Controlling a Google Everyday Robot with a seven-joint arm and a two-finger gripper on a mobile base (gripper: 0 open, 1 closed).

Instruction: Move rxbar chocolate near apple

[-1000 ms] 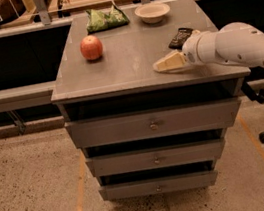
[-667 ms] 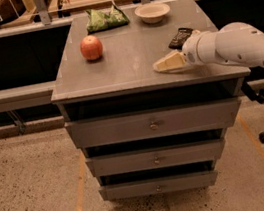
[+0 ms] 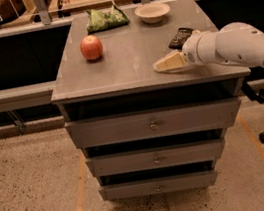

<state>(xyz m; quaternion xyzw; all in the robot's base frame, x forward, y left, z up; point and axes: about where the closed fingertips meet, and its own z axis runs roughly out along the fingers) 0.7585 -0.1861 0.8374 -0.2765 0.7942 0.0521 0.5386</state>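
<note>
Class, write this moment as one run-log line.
pincer: over cabinet top, front right, near rxbar chocolate | rxbar chocolate: not held | apple: back left, apart

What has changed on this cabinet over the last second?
Nothing visibly changed. The gripper is low at the front right of the cabinet top, beside the rxbar chocolate; the apple, green bag and bowl sit where they were.
</note>
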